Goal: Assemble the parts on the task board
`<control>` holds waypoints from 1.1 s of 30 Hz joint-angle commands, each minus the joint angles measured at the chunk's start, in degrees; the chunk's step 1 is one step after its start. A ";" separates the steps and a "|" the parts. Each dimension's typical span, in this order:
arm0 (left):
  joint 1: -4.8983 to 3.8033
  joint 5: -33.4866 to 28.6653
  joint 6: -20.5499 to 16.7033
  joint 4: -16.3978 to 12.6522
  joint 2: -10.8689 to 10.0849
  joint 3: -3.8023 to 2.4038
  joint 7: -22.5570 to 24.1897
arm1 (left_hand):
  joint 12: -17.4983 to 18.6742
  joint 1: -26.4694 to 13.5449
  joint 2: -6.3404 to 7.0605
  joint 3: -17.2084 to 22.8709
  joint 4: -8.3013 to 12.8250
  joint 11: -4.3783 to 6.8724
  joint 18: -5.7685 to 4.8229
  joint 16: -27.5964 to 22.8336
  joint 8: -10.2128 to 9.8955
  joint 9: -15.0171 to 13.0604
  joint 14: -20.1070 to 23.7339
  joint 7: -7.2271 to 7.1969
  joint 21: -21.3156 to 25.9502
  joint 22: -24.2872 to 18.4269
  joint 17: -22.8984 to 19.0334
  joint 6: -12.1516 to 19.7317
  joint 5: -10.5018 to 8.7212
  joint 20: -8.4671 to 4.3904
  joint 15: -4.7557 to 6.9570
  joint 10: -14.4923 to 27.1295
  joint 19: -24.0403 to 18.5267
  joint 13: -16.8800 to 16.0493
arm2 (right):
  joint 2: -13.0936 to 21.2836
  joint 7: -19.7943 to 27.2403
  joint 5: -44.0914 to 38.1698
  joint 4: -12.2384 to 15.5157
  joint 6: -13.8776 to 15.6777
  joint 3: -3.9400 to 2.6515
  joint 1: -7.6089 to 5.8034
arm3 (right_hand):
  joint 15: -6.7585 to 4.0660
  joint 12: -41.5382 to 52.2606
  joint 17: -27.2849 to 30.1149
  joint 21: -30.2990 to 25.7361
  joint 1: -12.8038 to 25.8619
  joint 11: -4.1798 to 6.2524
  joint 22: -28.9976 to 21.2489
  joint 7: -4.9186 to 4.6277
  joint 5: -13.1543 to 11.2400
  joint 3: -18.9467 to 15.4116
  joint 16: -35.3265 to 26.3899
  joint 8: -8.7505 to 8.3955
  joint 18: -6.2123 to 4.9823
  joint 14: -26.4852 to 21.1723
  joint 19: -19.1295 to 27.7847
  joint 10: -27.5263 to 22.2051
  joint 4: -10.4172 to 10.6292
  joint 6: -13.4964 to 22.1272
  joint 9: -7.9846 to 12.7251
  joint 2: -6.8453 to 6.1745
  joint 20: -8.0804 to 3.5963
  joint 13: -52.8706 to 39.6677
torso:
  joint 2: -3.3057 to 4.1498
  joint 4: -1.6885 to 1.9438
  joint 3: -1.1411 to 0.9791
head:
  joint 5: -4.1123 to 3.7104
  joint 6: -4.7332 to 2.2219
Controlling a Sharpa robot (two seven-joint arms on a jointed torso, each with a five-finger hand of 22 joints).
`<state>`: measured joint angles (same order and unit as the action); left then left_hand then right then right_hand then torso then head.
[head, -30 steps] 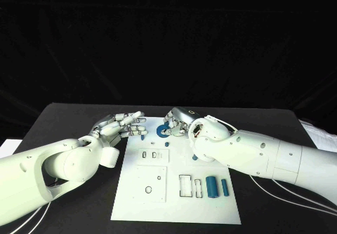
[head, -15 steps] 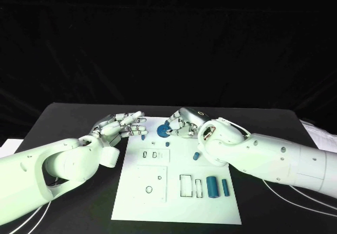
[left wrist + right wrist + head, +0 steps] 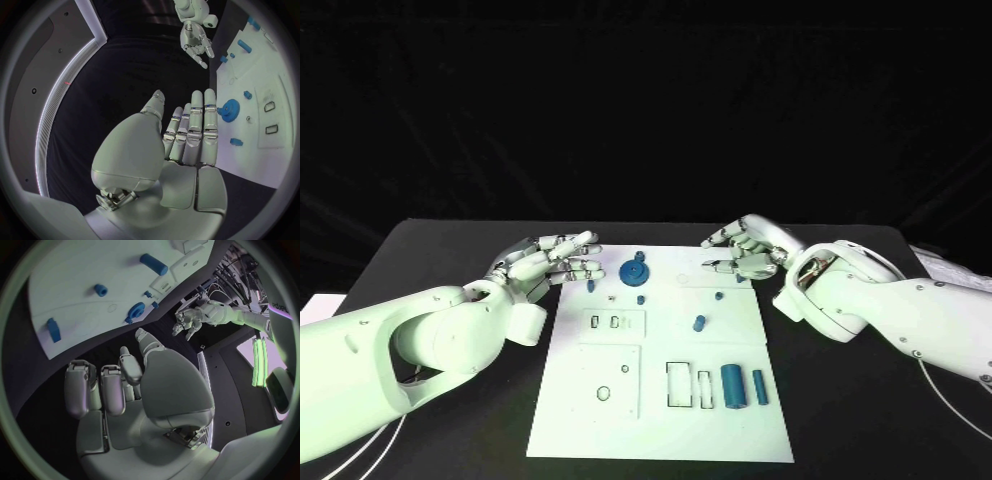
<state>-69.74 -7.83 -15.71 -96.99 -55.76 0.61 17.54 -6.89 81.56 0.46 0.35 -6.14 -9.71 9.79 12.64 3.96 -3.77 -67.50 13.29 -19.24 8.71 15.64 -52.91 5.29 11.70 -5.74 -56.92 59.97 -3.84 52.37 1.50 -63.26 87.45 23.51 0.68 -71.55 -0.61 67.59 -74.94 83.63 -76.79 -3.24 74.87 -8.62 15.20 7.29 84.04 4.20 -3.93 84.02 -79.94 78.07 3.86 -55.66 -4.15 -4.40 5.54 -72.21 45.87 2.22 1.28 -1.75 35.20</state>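
Observation:
The white task board (image 3: pixel 678 432) lies in the middle of the table. A blue gear (image 3: pixel 636 270) sits on its far end, free of both hands; it also shows in the left wrist view (image 3: pixel 231 109) and the right wrist view (image 3: pixel 134 311). My right hand (image 3: pixel 749 250) hovers over the board's far right corner, fingers loosely bent, holding nothing. My left hand (image 3: pixel 554 260) stays at the far left edge with its fingers stretched out and empty, a little left of the gear. Two blue cylinders (image 3: pixel 734 384) lie near the front right. A short blue peg (image 3: pixel 700 322) lies mid-board.
Small blue pieces (image 3: pixel 642 298) dot the far part of the board, with rectangular slots (image 3: pixel 681 381) and an oval hole (image 3: pixel 604 392) nearer the front. Black tabletop (image 3: pixel 459 240) surrounds the board. White cables (image 3: pixel 935 400) trail under my right arm.
My right hand has let go of the blue gear and drawn away to the right. The gear now sits alone on the board's far end. The left hand has barely moved.

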 commanded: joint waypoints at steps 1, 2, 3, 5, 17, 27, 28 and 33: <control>0.02 0.29 1.24 0.05 0.27 -0.02 0.41 | -0.32 0.05 -0.18 0.03 0.40 -0.07 0.48 0.24 0.12 -0.03 0.40 -0.01 -0.35 0.05 0.08 0.21 0.15 -0.02 -0.17 0.32 -0.40 0.02 | 1.03 6.32 6.98 -1.41 -3.79 0.09 0.07 | -0.18 0.26 -5.68 0.15 -0.75 -0.16 0.04 0.06 0.19 0.00 0.24 0.21 0.56 4.03 -0.45 0.39 -0.47 -0.44 0.02 0.12 -0.04 -0.02 | -0.19 -0.53 -0.44 | -0.22 -0.05; 0.04 0.29 1.26 0.09 0.33 -0.02 0.41 | -0.32 0.05 -0.18 0.03 0.40 -0.07 0.48 0.24 0.12 -0.03 0.40 -0.01 -0.35 0.05 0.08 0.21 0.15 -0.02 -0.17 0.32 -0.40 0.02 | 1.30 6.64 6.95 -1.94 -3.75 0.11 0.14 | -0.18 0.25 -5.67 0.15 -0.89 -0.16 0.04 0.05 0.20 0.00 0.23 0.19 0.56 4.03 -0.44 0.37 -0.60 -0.45 0.04 0.13 -0.04 -0.01 | -0.21 -0.58 -0.50 | -0.35 -0.13; 0.06 0.29 1.28 0.13 0.40 -0.02 0.41 | -0.32 0.05 -0.18 0.03 0.40 -0.07 0.48 0.24 0.12 -0.03 0.40 -0.01 -0.35 0.05 0.08 0.21 0.15 -0.02 -0.17 0.32 -0.40 0.02 | 1.50 6.94 6.79 -2.44 -3.71 0.13 0.24 | -0.18 0.23 -5.65 0.16 -1.02 -0.16 0.04 0.04 0.21 0.02 0.22 0.17 0.56 4.02 -0.44 0.34 -0.72 -0.45 0.05 0.15 -0.04 0.01 | -0.21 -0.65 -0.57 | -0.34 -0.18; 0.10 0.29 1.34 0.21 0.54 -0.02 0.43 | -0.32 0.05 -0.18 0.03 0.40 -0.07 0.48 0.24 0.12 -0.03 0.40 -0.01 -0.35 0.05 0.08 0.21 0.15 -0.02 -0.17 0.32 -0.40 0.02 | 1.74 7.34 5.86 -3.48 -3.59 0.16 0.49 | -0.18 0.20 -5.62 0.15 -1.13 -0.16 0.03 0.03 0.22 0.03 0.19 0.15 0.55 4.01 -0.43 0.31 -0.82 -0.44 0.06 0.16 -0.04 0.03 | -0.19 -0.81 -0.76 | -0.38 -0.15; 0.37 0.29 1.58 0.88 1.43 0.01 0.34 | -0.36 0.06 -0.19 0.04 0.43 -0.06 0.48 0.23 0.14 -0.04 0.43 -0.02 -0.35 0.05 0.10 0.19 0.14 -0.01 -0.17 0.29 -0.42 0.02 | 1.26 7.04 -1.01 -7.15 -2.35 0.19 1.51 | -0.10 -0.07 -5.44 0.11 -1.44 -0.29 -0.10 -0.13 -0.04 -0.12 0.06 -0.26 0.52 3.94 -0.31 0.08 -1.26 0.15 0.24 0.19 -0.01 0.24 | -0.27 -0.90 -1.25 | -0.27 -0.28; 0.49 0.29 1.65 1.12 1.76 0.02 0.36 | -0.36 0.07 -0.19 0.04 0.44 -0.06 0.48 0.23 0.14 -0.04 0.43 -0.02 -0.35 0.05 0.10 0.19 0.14 -0.01 -0.17 0.29 -0.42 0.02 | 0.33 6.87 -3.17 -9.43 -3.23 0.20 2.56 | -0.05 -0.33 -5.38 0.06 -1.70 -0.35 -0.19 -0.17 -0.37 -0.39 0.01 -0.34 0.50 3.90 -0.23 -0.14 -1.69 0.39 0.27 -0.07 0.04 0.45 | -0.22 -0.72 -1.32 | -0.51 0.29; 0.50 0.29 1.66 1.14 1.79 0.02 0.36 | -0.42 0.09 -0.22 0.06 0.50 -0.04 0.48 0.22 0.17 -0.05 0.48 -0.05 -0.36 0.06 0.14 0.14 0.13 -0.01 -0.16 0.24 -0.46 0.00 | 0.29 6.87 -3.23 -9.58 -3.26 0.20 2.63 | -0.04 -0.31 -5.41 0.06 -1.73 -0.35 -0.21 -0.17 -0.39 -0.39 0.02 -0.35 0.50 3.91 -0.21 -0.13 -1.73 0.41 0.27 -0.07 0.04 0.43 | -0.21 -0.73 -1.29 | -0.56 0.32; 0.55 0.29 1.71 1.20 1.90 0.02 0.33 | -0.45 0.11 -0.24 0.06 0.52 -0.03 0.48 0.22 0.18 -0.06 0.49 -0.05 -0.36 0.06 0.15 0.12 0.12 -0.01 -0.16 0.22 -0.47 0.00 | -0.11 6.86 -3.44 -10.45 -3.49 0.20 2.93 | -0.03 -0.33 -5.44 0.04 -1.89 -0.37 -0.24 -0.19 -0.48 -0.42 0.04 -0.39 0.49 3.91 -0.18 -0.16 -1.89 0.53 0.29 -0.06 0.06 0.45 | -0.22 -0.87 -1.20 | -0.34 0.46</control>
<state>-69.20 -7.80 -15.25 -95.74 -54.00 0.65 17.56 -7.15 81.56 0.45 0.51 -5.98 -9.71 9.78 12.65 3.96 -3.77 -67.30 13.29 -19.24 8.69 15.74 -52.91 5.29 11.79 -5.94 -56.92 59.88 -3.84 52.43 7.80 -65.05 77.19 21.14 0.88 -68.71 -0.62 67.59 -74.92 83.63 -78.14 -3.25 74.72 -8.79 14.98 6.98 84.03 4.19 -3.93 84.03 -79.93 78.07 2.28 -55.48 -3.92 -4.39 5.54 -71.82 45.64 1.46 0.01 -2.24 35.54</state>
